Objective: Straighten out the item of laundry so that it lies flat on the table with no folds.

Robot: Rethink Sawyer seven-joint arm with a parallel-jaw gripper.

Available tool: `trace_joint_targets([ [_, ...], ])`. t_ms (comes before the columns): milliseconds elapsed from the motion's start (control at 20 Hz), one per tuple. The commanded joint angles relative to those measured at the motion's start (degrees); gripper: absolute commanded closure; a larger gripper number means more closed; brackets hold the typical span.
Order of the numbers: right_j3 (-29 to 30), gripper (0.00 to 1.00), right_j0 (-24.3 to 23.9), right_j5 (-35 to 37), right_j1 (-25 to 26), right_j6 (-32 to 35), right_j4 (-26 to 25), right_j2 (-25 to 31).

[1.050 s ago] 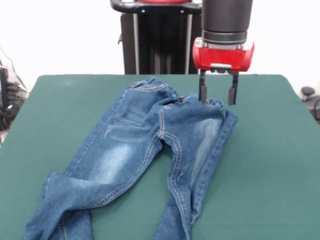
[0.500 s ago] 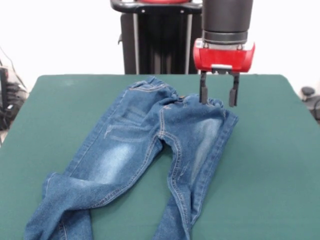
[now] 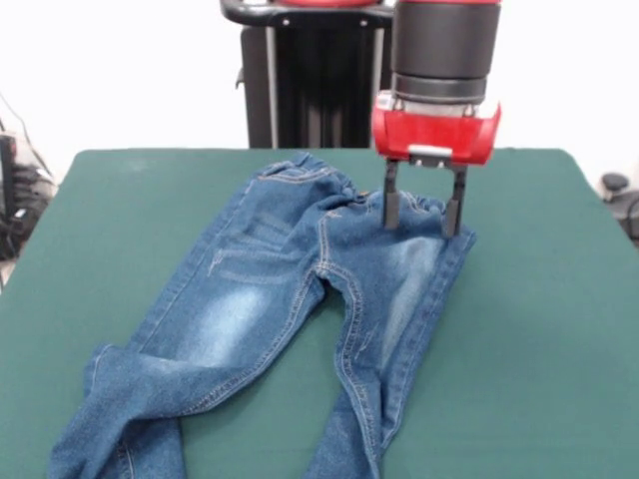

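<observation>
A small pair of blue denim jeans [image 3: 290, 299] lies on the dark green table [image 3: 539, 329], waistband toward the far edge and legs running to the near edge. Pale faded patches mark the thighs. The left leg is folded over near its hem, and the right leg is creased and narrowed lengthwise. My gripper [image 3: 421, 210] hangs open over the right end of the waistband, its two black fingers spread over the fabric. Whether the tips touch the denim is not clear.
The black pedestal [image 3: 305, 90] stands behind the table's far edge. Bare green felt stretches to the right of the jeans and along the left side.
The gripper has moved a little toward the near-left, so its fingertips now hang over the waistband. The jeans have not moved.
</observation>
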Motion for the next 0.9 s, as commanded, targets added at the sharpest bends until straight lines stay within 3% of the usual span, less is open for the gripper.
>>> trace_joint_targets([
  [50,-14.5,0.00,1.4,12.2,8.8,4.9,0.8,-1.7],
  [450,-23.7,0.00,3.2,12.4,14.4,7.1,-0.7,-5.1],
  [900,-27.6,0.00,2.4,0.6,23.5,8.2,-0.3,-3.9],
])
